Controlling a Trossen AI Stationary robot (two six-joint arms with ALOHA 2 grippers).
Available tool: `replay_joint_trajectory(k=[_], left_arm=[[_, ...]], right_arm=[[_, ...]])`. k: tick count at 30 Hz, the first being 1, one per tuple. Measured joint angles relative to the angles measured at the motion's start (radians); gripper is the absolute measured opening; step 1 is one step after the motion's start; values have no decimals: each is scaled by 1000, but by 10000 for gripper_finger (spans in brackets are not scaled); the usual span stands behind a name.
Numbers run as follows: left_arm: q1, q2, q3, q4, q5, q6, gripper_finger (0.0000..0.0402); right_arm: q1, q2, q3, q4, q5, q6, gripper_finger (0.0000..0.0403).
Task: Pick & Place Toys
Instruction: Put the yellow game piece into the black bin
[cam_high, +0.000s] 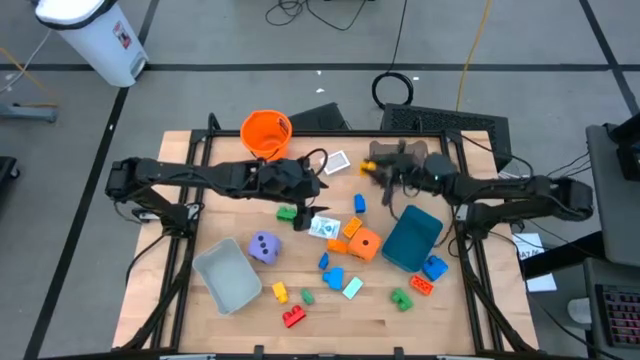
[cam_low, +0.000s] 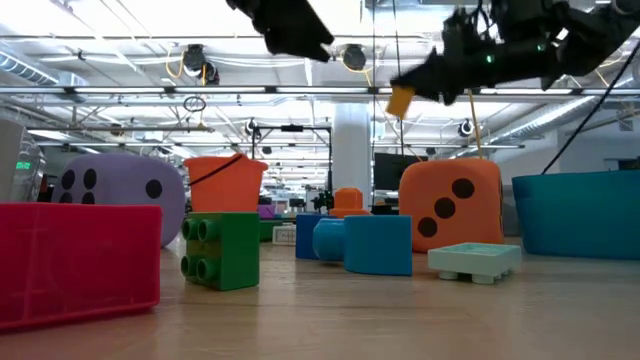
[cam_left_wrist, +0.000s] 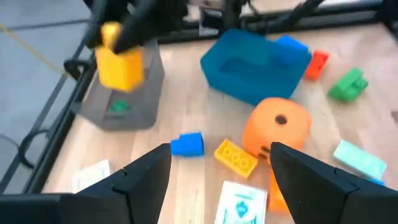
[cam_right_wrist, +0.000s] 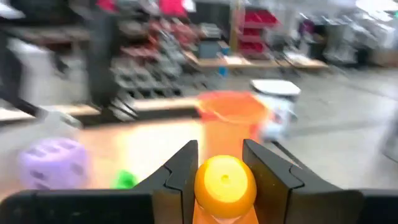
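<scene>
Across the wooden bench (cam_high: 180, 250), seen from above, the toys are scattered mainly from centre toward four o'clock. A teal bin (cam_high: 412, 238) is angled at three o'clock, a grey bin (cam_high: 228, 275) lies at eight, an orange bucket (cam_high: 266, 133) at eleven. The purple die (cam_high: 264, 248) and orange die (cam_high: 365, 243) flank a picture card (cam_high: 324, 227).

The right end effector (cam_right_wrist: 225, 163), raised at one o'clock, is closed on a yellow block (cam_right_wrist: 225, 180), probably carried clear of clutter. The left end effector (cam_left_wrist: 219, 168) hangs wide and empty over centre, likely lining up the yellow brick (cam_left_wrist: 236, 157). Open room remains along the six o'clock edge.
</scene>
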Motion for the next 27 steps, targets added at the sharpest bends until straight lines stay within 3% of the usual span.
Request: replay_joint_trajectory(k=[6,12,15,19,27], left_arm=[[74,1,-45,18,4,10,278],[199,11,-111,112,137,5,278],[250,14,-144,179,207,-18,278],[281,20,-151,192,221,-60,278],[234,32,-151,194,232,-70,278]], right_arm=[[-237,-7,-3,-102,-101,-40,104],[-402,94,-3,-81,-219,-54,104],[-430,151,-3,-78,-233,-70,104],[-436,224,-2,-52,-230,-66,104],[-424,373,-2,42,-151,-54,104]])
